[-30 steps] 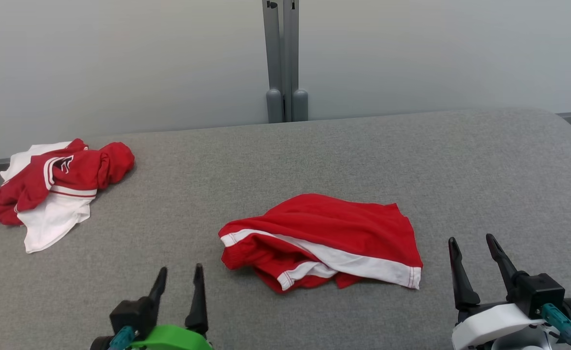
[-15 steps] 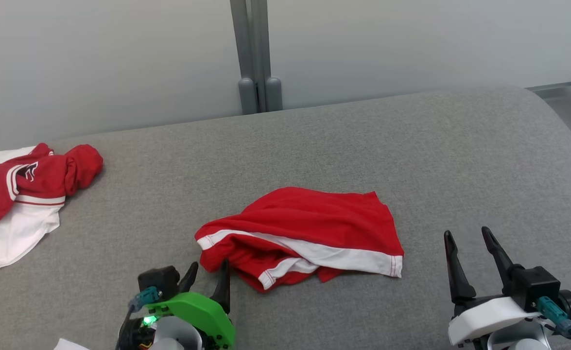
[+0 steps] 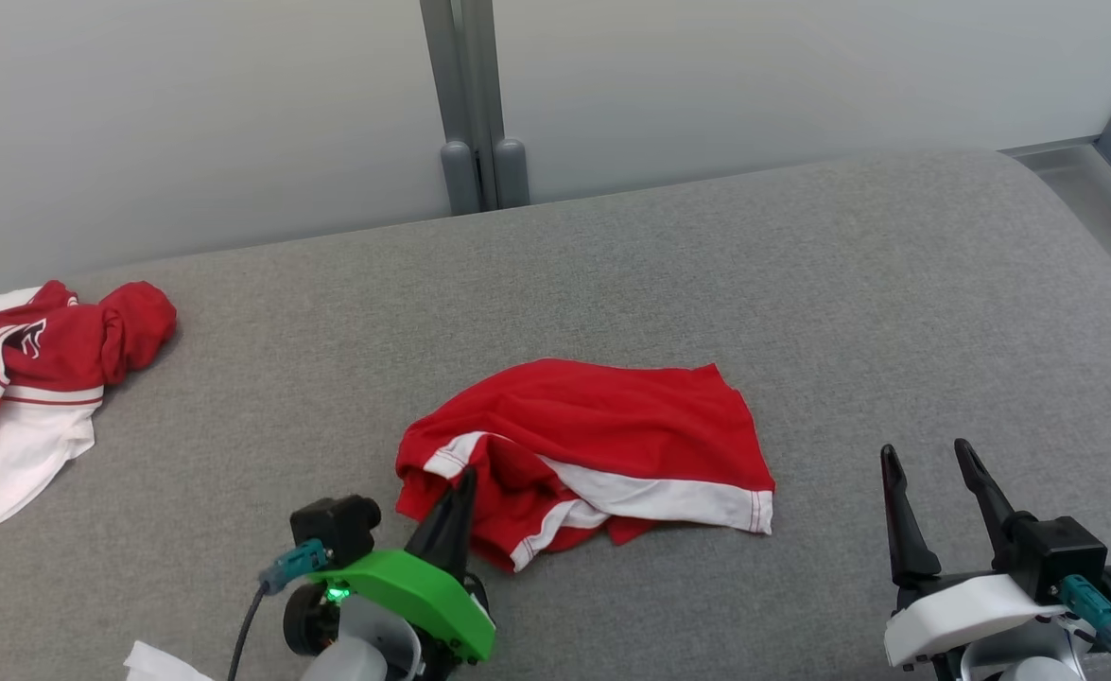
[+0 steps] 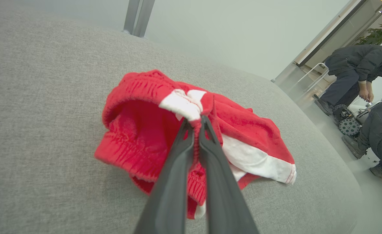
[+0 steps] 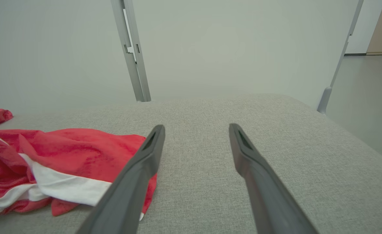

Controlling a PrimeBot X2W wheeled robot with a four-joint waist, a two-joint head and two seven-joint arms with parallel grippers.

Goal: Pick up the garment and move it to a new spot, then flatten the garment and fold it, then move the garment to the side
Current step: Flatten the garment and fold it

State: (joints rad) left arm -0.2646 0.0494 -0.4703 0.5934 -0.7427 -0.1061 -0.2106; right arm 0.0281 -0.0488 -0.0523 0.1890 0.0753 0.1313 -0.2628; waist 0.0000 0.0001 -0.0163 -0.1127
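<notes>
1. Garment (image 3: 602, 445) = red shorts w/ white trim, crumpled roughly mid surface (image 3: 801, 284), not lifted clear yet afaict.
2. Left pincer (image 3: 463, 487) is clamped tight on the bunched red/white edge at the garment's 7 o'clock corner. Left wrist cam shows cloth pinched right in it.
3. Right pincer (image 3: 938, 497) is spread wide, holding nothing, parked off the garment's 4 o'clock and not touching it.
4. Progress imo: very start only. Grab is made, but the move to a new spot, flattening, folding and the shove to the side are all left.
5. Vs a sec ago: left pincer was wide open and short of the cloth, now it's in and shut on it, and that near edge looks more bunched up. Right one unchanged.
6. Whole head view slid too, but that's the cam turning, not stuff moving. The other red/white pile (image 3: 35, 378) at 9 o'clock prob never budged.
</notes>
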